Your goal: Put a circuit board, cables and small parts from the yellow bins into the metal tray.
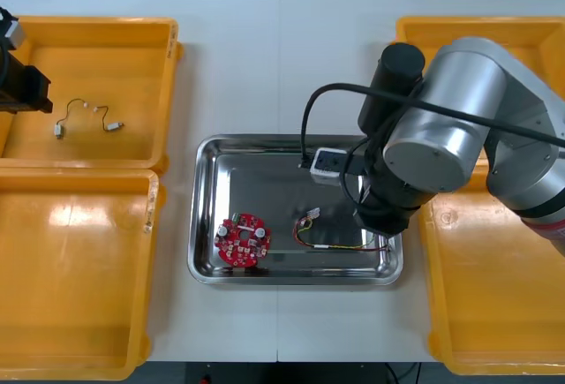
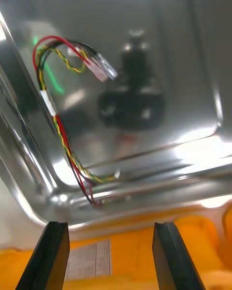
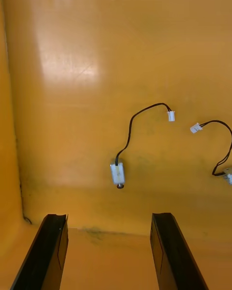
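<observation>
**Inspector A:** We take the large items first. The far-left yellow bin (image 1: pixel 97 24) is where the left arm works. The metal tray (image 1: pixel 256 181) sits mid-table between the bins.

**Inspector B:** We note the right arm (image 1: pixel 441 128) above the tray's right end. Its right gripper (image 2: pixel 111 251) is spread wide and holds nothing.

**Inspector A:** Agreed. The left gripper (image 3: pixel 108 251) hovers over the bin floor, its fingers likewise wide apart and empty.

**Inspector B:** Tray contents: the circuit board (image 1: pixel 243 241) at the near left, and the red and yellow cable (image 2: pixel 48 101) along the near-right corner.

**Inspector A:** We judge the step in hand to be the left pick. The nearer black cable (image 3: pixel 130 124) lies just ahead of the fingers and ends in a small metal part (image 3: pixel 117 173).

**Inspector B:** We recommend descending straight over that part, which looks the firmest hold, with the fingers straddling it crosswise. The second black cable (image 3: pixel 195 127) lies close beside. We would keep the closing fingers off it, so only one cable lifts.
</observation>
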Controlling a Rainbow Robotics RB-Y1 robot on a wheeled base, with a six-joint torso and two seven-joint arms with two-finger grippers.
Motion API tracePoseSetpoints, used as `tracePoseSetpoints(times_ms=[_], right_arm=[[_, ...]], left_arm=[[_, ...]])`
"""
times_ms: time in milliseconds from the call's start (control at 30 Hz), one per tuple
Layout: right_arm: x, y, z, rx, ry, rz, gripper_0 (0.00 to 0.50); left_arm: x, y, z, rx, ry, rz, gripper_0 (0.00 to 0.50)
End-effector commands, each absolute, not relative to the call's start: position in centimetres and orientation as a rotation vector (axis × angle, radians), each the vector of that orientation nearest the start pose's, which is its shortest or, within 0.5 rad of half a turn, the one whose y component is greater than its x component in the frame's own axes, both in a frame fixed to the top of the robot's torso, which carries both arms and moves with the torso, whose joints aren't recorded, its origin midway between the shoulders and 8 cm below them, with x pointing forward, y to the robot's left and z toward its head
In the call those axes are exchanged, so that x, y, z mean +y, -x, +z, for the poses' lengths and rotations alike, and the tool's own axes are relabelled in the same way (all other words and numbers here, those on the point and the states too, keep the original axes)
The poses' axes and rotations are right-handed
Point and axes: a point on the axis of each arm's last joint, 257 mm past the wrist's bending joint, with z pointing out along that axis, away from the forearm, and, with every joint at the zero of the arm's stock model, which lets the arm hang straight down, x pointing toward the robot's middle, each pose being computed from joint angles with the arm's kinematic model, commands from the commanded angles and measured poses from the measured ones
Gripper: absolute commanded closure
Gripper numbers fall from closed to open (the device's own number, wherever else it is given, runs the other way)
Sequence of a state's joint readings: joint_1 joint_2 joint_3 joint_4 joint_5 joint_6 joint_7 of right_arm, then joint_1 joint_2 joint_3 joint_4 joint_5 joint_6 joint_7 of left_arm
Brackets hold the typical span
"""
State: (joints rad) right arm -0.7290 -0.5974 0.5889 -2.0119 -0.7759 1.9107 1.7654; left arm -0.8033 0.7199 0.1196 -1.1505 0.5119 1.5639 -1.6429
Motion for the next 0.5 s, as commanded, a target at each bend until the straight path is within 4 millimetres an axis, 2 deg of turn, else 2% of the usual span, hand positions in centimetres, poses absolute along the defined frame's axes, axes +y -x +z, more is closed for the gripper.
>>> tracePoseSetpoints(times_ms=[33,133,233,500], right_arm=[[-12.1,-42.1,-16.3,2.313,1.497,-0.214,0.0],[-13.1,-43.3,-14.3,2.31,1.425,-0.219,0.0],[-15.0,-44.6,-12.1,2.318,1.326,-0.228,0.0],[-20.0,-47.0,-9.3,2.432,1.095,-0.156,0.0]], left_arm=[[44.6,-58.5,-11.4,2.533,-0.063,0.165,0.0],[44.5,-58.7,-12.0,2.533,-0.058,0.153,0.0],[44.1,-59.1,-12.7,2.527,-0.062,0.138,0.0],[43.9,-59.4,-14.8,2.54,-0.051,0.115,0.0]])
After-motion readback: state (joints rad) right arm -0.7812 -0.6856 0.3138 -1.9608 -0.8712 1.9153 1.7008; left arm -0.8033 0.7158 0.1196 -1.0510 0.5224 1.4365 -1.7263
